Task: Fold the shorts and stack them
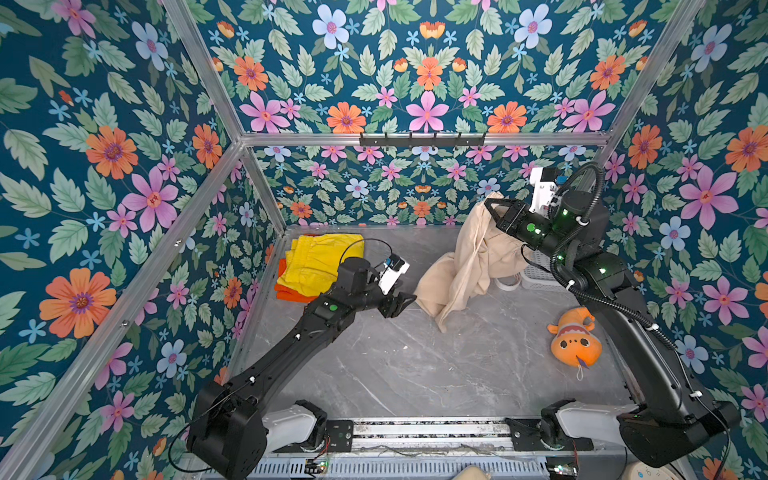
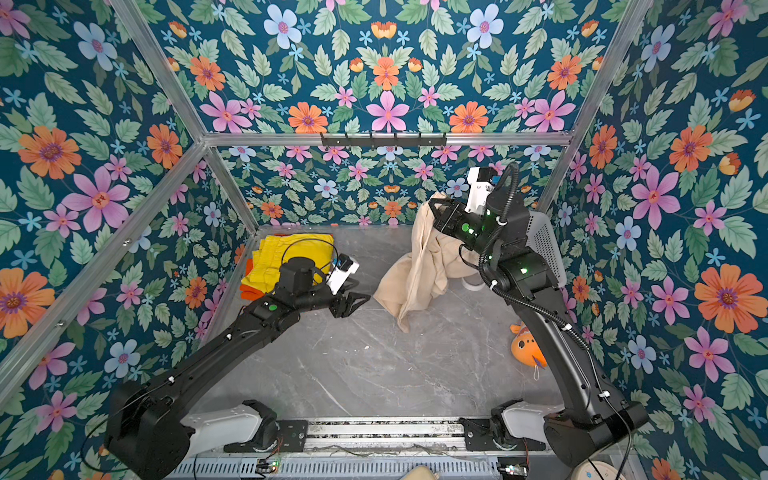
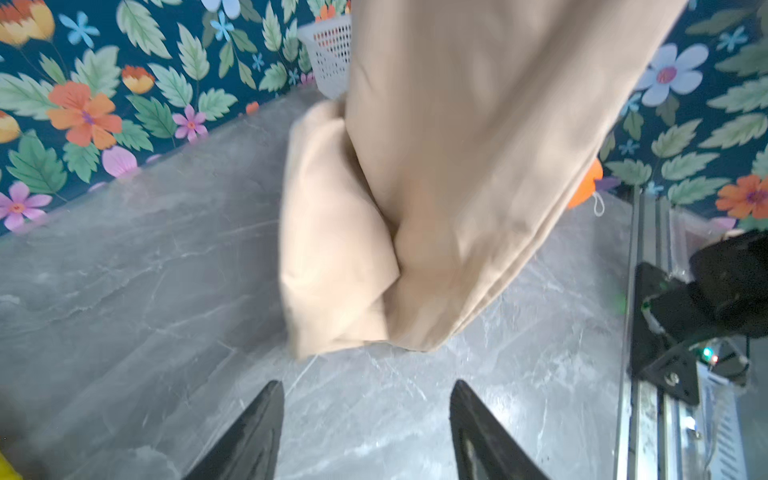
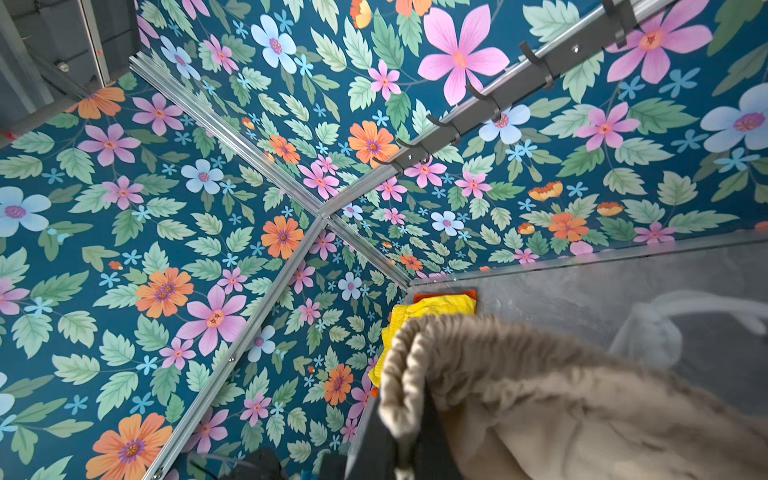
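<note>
The beige shorts (image 1: 469, 257) (image 2: 419, 266) hang just in front of the white basket (image 1: 536, 274) (image 2: 544, 245), hiding part of it in both top views. My right jaws are pinched tight on the gathered elastic waist at the top, well above the basket's rim. In the right wrist view the ruffled waistband (image 4: 419, 357) bunches over the dark fingers. From there the cloth drops in long folds, and its lowest ends hang down toward the counter (image 1: 415, 365) on the side away from the basket.

My left jaws sit low, farther from the basket than the shorts, near the hanging hem but apart from it. In the left wrist view they stand moderately wide with only bare counter between them, and the beige cloth (image 3: 457, 166) hangs ahead of them.

As for the basket (image 3: 332, 50) itself, I see only its mesh wall and rim. I cannot tell what is in it.

A white roll (image 1: 509, 282) (image 2: 471, 284) lies just beside the basket. The orange plush fish (image 1: 575, 338) (image 2: 525, 347) lies near the basket, on its near side. Well apart from the basket, in the far corner on the opposite side, the folded yellow shorts (image 1: 324, 257) (image 2: 291, 253) (image 4: 436, 309) lie on top of the orange shorts (image 1: 291, 293) (image 2: 251, 291) (image 4: 444, 296).
</note>
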{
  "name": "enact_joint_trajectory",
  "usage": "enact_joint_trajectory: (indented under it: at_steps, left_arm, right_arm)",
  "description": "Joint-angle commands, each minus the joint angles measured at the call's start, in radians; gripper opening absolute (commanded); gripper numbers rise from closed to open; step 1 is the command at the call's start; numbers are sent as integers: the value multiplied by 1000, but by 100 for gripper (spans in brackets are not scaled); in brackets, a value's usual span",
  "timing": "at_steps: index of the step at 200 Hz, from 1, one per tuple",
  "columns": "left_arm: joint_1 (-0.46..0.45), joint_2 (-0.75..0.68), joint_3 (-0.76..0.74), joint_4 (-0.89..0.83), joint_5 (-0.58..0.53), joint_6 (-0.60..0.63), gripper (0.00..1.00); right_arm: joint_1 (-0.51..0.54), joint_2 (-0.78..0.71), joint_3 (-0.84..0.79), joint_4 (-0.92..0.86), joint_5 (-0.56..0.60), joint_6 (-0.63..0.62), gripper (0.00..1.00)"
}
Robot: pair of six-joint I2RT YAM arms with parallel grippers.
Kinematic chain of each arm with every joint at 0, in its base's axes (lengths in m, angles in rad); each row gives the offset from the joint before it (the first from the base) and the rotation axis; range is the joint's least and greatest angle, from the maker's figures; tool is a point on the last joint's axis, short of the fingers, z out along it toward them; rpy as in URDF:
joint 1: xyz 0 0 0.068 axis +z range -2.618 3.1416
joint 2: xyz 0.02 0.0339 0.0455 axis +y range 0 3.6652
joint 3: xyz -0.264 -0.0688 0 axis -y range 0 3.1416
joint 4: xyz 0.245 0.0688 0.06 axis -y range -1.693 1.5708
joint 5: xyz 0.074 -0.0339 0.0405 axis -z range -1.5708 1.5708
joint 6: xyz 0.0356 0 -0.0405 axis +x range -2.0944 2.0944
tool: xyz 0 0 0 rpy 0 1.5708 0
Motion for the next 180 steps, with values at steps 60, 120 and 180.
enact_joint_trajectory:
  at_steps: [60,120,180]
  left_arm:
    - [-110,52,-205,296,-61,160,69]
    - [-217,56,-315,490,-168,45,71]
    - [-356,144,-360,654,-388,-49,72]
  right_arm:
    - [14,33,94,-5,43,-24,0]
    - [30,60,113,-13,62,-29,0]
    - [37,68,114,-14,86,-26,0]
